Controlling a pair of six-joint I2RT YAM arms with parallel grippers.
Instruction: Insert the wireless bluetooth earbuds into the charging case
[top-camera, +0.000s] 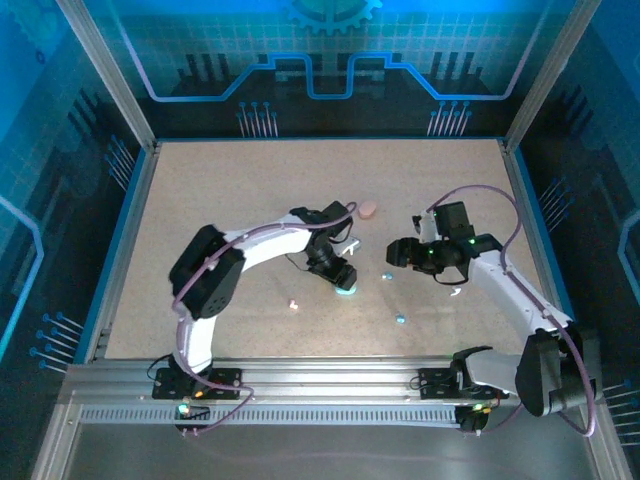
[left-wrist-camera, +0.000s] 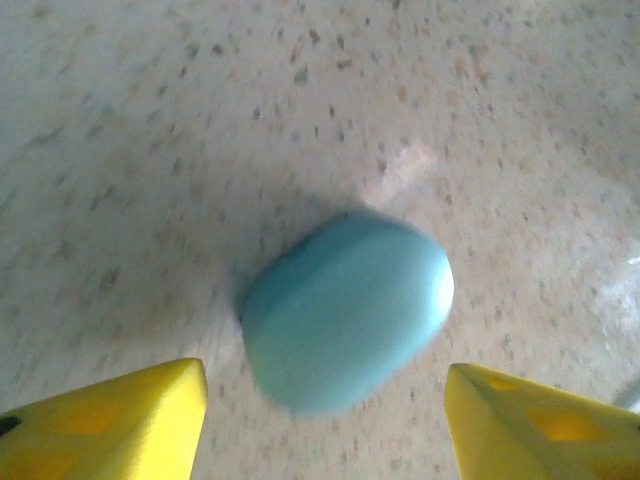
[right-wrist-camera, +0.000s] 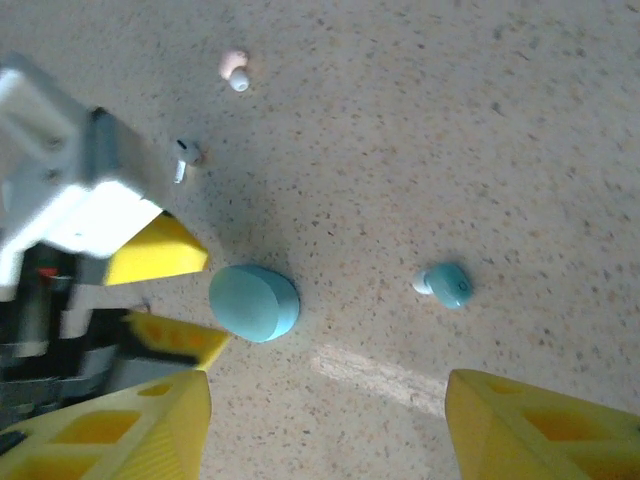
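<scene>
The teal charging case (left-wrist-camera: 345, 310) lies closed on the speckled table, just ahead of my left gripper (left-wrist-camera: 325, 420), whose yellow fingers stand apart on either side without touching it. From above, the case (top-camera: 345, 289) sits under the left gripper (top-camera: 340, 276). My right gripper (right-wrist-camera: 325, 430) is open and holds nothing; it hovers right of the case (right-wrist-camera: 253, 302). A teal earbud (right-wrist-camera: 445, 284) lies on the table ahead of it, apart from the case. The right gripper (top-camera: 400, 255) faces the left one across this earbud (top-camera: 388, 276).
A pink case (top-camera: 368, 209) rests beyond the left gripper. Loose earbuds lie around: a pink one (right-wrist-camera: 235, 68), a white one (right-wrist-camera: 183, 155), another teal one (top-camera: 401, 319) and a white one (top-camera: 455, 292) nearer the front. Blue walls border the table.
</scene>
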